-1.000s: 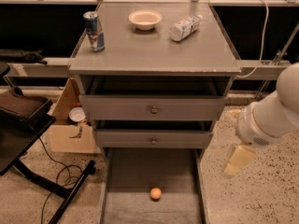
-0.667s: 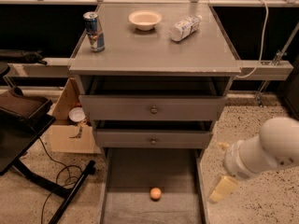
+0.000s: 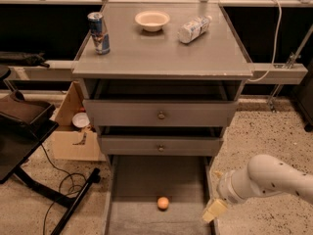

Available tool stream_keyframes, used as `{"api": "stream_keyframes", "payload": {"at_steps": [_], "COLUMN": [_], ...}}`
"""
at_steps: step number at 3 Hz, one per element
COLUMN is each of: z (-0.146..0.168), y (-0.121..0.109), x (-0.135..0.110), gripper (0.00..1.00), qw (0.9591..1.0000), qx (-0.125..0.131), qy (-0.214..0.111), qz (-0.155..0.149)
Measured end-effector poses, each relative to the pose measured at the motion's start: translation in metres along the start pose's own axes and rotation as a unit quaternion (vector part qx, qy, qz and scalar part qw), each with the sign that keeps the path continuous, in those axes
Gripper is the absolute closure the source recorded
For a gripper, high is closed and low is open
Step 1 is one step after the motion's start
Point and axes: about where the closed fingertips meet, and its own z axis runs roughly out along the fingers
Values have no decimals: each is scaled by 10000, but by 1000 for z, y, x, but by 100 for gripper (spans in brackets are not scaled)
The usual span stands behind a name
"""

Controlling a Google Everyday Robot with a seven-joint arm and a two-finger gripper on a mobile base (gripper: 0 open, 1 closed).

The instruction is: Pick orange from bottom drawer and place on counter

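Note:
The orange [image 3: 163,202] lies on the grey floor of the open bottom drawer [image 3: 146,180], near its middle. The counter [image 3: 161,48] is the cabinet's wide grey top above the two knobbed drawers. My gripper [image 3: 214,211] hangs from the white arm at the lower right, over the drawer's right side wall, to the right of the orange and apart from it. It holds nothing that I can see.
On the counter stand a blue drink can [image 3: 99,33], a cream bowl [image 3: 152,20] and a lying plastic bottle [image 3: 194,28]. A cardboard box [image 3: 73,131] and a black stand with cables [image 3: 29,146] sit on the floor at the left.
My arm and gripper have moved down and to the left, from beside the middle drawer to the bottom drawer's right wall. The orange has not moved.

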Motion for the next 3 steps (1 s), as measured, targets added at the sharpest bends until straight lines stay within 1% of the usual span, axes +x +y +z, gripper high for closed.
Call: {"api": "stream_keyframes", "payload": {"at_steps": [1, 2, 3], "z": [1, 52, 122], "y": [1, -6, -24], "x": [0, -5, -7], "gripper": [0, 0, 0], "qw": [10000, 9996, 9981], "qx": [5, 109, 273], "qy": [-1, -193, -424], "qz": [-5, -182, -344]}}
